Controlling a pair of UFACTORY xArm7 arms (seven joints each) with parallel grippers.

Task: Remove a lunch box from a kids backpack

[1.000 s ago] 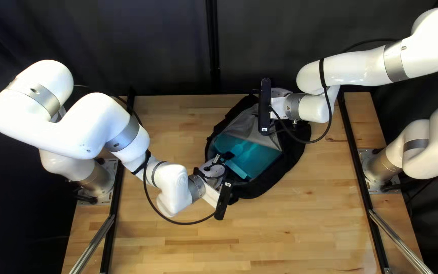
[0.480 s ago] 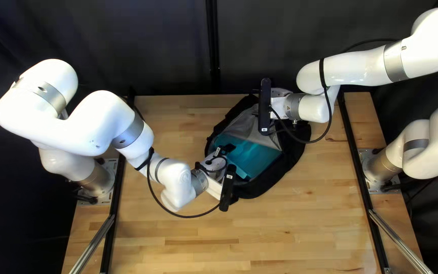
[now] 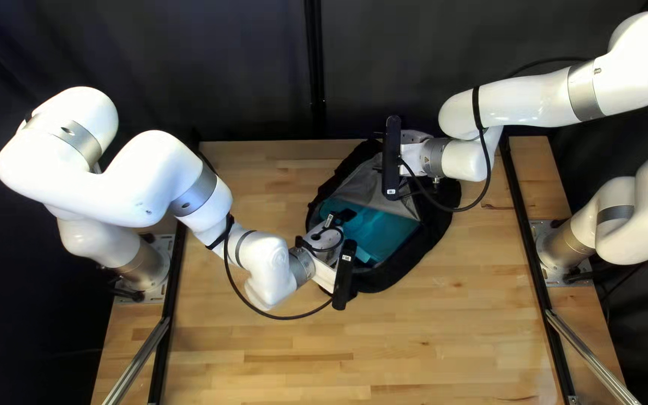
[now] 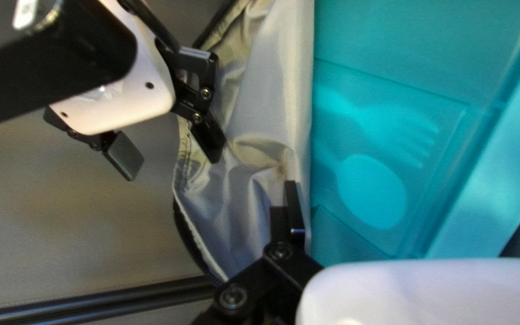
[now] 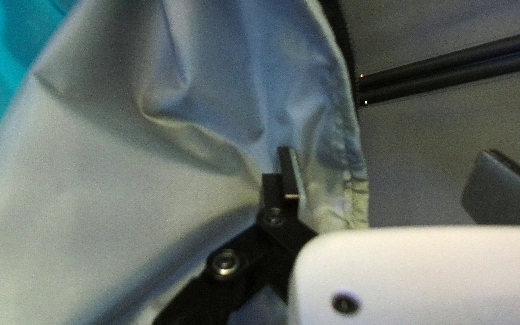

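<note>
The black backpack (image 3: 435, 229) lies open at the table's far part, its grey lining (image 3: 373, 184) showing beside a translucent teal lunch box (image 3: 388, 234). Over the box's near-left part is my left gripper (image 3: 341, 217); my right gripper (image 3: 414, 154) is at the bag's far right side. In the left wrist view my left gripper (image 4: 413, 201) is open, one finger beside the lunch box (image 4: 482, 54) at the lining, the other mostly hidden. In the right wrist view my right gripper (image 5: 392, 162) stands open, one finger against the lining (image 5: 109, 180), the other outside the bag's edge.
A fork and a spoon shape (image 4: 371, 191) show through the box. The wooden table (image 3: 414, 337) extends toward the near edge, with a black rail (image 3: 534, 247) along its right side. A dark curtain (image 3: 249, 67) hangs behind.
My left gripper has moved right and slightly toward the far edge, further over the lunch box. The bag and box have shifted a little to the right. My right arm has stayed still.
</note>
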